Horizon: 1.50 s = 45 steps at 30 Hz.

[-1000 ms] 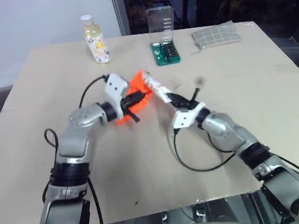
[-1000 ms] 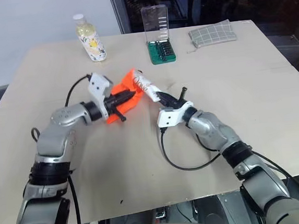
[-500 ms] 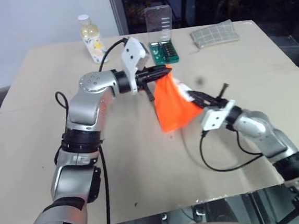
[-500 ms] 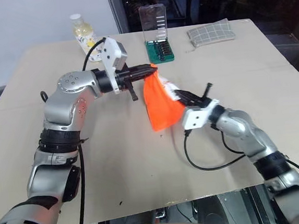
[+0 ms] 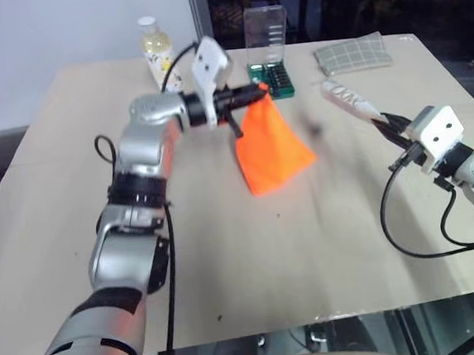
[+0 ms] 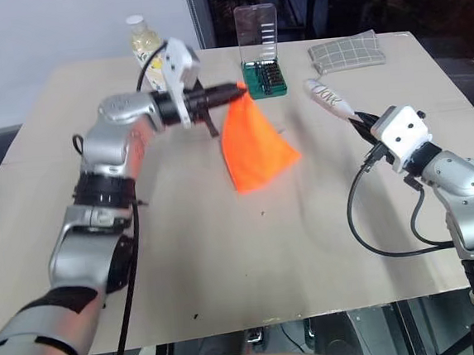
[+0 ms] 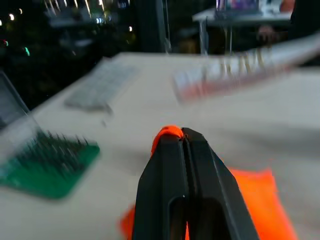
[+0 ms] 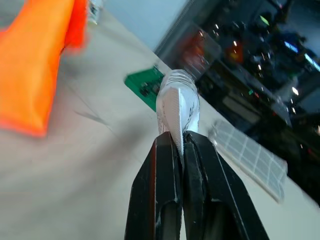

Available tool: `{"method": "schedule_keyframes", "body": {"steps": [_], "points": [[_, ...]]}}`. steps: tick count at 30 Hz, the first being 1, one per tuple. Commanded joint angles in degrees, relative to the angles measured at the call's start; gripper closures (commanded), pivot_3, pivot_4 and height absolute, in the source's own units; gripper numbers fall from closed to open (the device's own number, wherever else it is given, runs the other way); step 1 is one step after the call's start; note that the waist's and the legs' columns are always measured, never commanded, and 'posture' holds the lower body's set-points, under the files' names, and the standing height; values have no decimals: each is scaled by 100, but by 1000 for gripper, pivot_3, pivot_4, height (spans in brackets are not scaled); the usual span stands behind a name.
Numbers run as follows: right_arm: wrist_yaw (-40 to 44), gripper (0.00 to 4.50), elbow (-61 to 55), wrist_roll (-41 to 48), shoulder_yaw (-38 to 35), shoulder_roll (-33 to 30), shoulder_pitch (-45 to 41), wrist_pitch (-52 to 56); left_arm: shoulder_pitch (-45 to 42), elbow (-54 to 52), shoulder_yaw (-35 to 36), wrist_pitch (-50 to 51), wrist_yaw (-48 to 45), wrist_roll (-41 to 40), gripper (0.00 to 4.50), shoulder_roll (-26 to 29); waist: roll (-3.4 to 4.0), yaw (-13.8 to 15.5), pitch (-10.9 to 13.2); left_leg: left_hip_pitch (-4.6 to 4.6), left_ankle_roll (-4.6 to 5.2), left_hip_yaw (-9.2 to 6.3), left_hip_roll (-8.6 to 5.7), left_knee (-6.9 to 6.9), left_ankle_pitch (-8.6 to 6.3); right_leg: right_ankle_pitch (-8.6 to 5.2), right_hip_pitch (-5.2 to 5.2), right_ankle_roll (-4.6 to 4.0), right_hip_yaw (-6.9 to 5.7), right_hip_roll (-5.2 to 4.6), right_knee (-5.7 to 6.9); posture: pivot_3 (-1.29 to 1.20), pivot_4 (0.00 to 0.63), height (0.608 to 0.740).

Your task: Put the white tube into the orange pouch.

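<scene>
The orange pouch [image 5: 269, 145] hangs above the table, pinched at its top corner by my left gripper [image 5: 253, 95], which is shut on the fabric. The left wrist view has the black fingers [image 7: 165, 170] closed, with a bit of orange cloth [image 7: 169, 133] at their tips. My right gripper [image 5: 380, 119] is off to the right, shut on one end of the white tube [image 5: 345, 98]. The tube sticks out toward the pouch but is well apart from it. The right wrist view has the tube [image 8: 177, 107] clamped between the fingers and the pouch [image 8: 35, 65] at a distance.
At the table's back stand a yellowish bottle [image 5: 157, 47], a green bit case with a clear lid [image 5: 269, 67] and a grey checked pouch [image 5: 352, 53]. The wide tan table [image 5: 228, 261] ends at a near edge in front of me.
My left gripper has lifted the pouch off the table and carried it back. My right gripper has pulled the tube away from the pouch's mouth, far to the right.
</scene>
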Motion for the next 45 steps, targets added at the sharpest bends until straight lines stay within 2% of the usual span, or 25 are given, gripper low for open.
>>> {"method": "schedule_keyframes", "body": {"steps": [1, 5, 10, 12, 15, 17, 20, 23, 26, 29, 34, 36, 41, 45], "points": [[-139, 4422, -221, -19, -209, 62, -56, 3, -645, 641, 182, -533, -277, 15, 4500, -18, 0, -19, 0, 0, 3, 3, -1, 0, -2, 0, 0, -1, 0, 1, -2, 0, 150, 740], [-217, 4422, -239, -74, -225, 156, -111, 43, -951, 1127, 7, -1076, -1171, 66, 4500, -41, 1, -19, 1, -1, 11, 13, -2, -7, -8, 0, -1, 2, -5, 4, -16, 0, 150, 740], [-281, 4422, -406, -104, -348, 137, -90, 161, -529, 756, -425, -1399, -2948, 68, 4500, 248, 4, -22, 4, -5, 11, 14, -4, -5, -8, -2, -1, 4, -6, 4, -23, 0, 150, 740], [-291, 4422, -535, -75, -402, 124, -43, 241, -322, 709, -552, -1691, -3167, 239, 4500, 374, 10, -34, 8, -3, 12, 17, -3, -5, -8, -2, -1, 3, -2, 4, -22, 0, 150, 740], [-268, 4422, -880, 370, -609, 221, 99, 716, 55, 860, -675, -2454, -2754, 697, 4500, 398, 11, -20, 8, 0, 11, 15, 0, -3, -8, -1, -1, 2, 2, 5, -16, 0, 150, 740], [-259, 4422, -1123, 866, -859, 263, 173, 1225, 391, 734, -669, -2460, -2419, 803, 4500, 296, 11, -14, 8, 0, 11, 9, 2, -1, -8, 0, 1, 1, 15, 4, -14, 0, 150, 740], [-230, 4422, -1518, 1999, -1323, 271, 281, 2124, 1010, 158, -627, -2042, -1978, 713, 4500, 114, 13, 2, 8, -3, 16, 7, 0, 5, -11, 0, 2, 0, 16, -2, -11, 0, 150, 740], [-344, 4422, -2069, 3635, -1851, 249, 453, 3063, 1752, -912, -657, -1309, -2081, 338, 4500, 185, 12, -11, 8, -5, 27, 7, -1, 10, -18, 1, 5, 0, 16, -34, -9, 0, 150, 740], [-581, 4422, -2537, 4485, -1976, 186, 675, 3566, 2147, -1860, -614, -425, -2360, -159, 4500, 396, 13, -20, 8, -7, 26, 2, 1, 7, -18, 2, 3, -1, 12, -37, -10, 0, 150, 740], [-752, 4422, -2640, 4232, -1817, 177, 844, 3569, 2096, -1827, -566, -363, -2259, -122, 4500, 468, 17, -12, 6, -2, 34, -3, 2, 8, -23, 0, 5, -1, 8, -36, -7, 0, 150, 740], [-1087, 4422, -2470, 4118, -1796, 320, 652, 3440, 945, -581, 187, 170, -867, -355, 4500, -118, 17, 47, 7, 0, 51, -8, 0, 38, -31, -4, 17, 33, 1, -37, -6, 0, 150, 740], [-1155, 4422, -2394, 4051, -1805, 351, 598, 3381, 588, 5, 290, 15, -311, -78, 4500, -163, 16, 44, 7, -7, 54, -8, 0, 53, -31, 5, 17, 48, 3, -35, -4, 0, 150, 740], [-1192, 4422, -2333, 4028, -1840, 351, 562, 3326, 739, 416, 94, -533, -202, 489, 4500, 264, 19, -47, 6, 0, 60, 24, -3, 51, -36, 21, 11, 33, 29, -3, 4, 0, 150, 740], [-1169, 4422, -2287, 3962, -1738, 371, 537, 3281, 1371, -172, -125, -603, -635, 685, 4500, 752, 18, -37, 6, -2, 43, 43, -2, 19, -27, 21, -10, 31, 49, -1, -2, 0, 150, 740]]}}
